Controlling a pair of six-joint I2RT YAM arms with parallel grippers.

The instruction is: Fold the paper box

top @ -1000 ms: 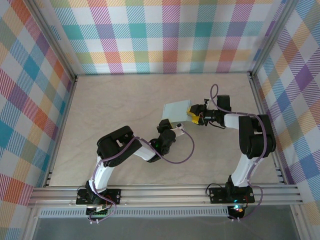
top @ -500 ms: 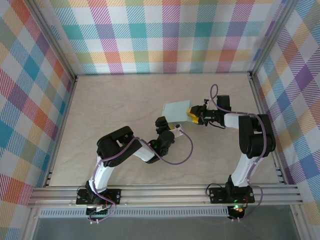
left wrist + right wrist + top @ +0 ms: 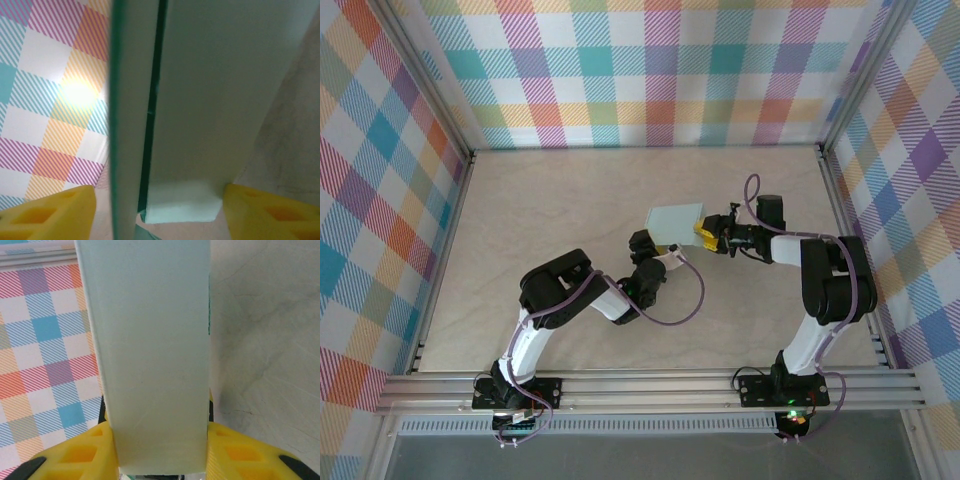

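Top external — paper box (image 3: 672, 220) lies lengthwise left-right.

No lettering, label, brand, number or sign can be read in any view. The paper box (image 3: 675, 218) shows plain pale mint card on its faces; the walls (image 3: 650, 70) carry a coloured check pattern.
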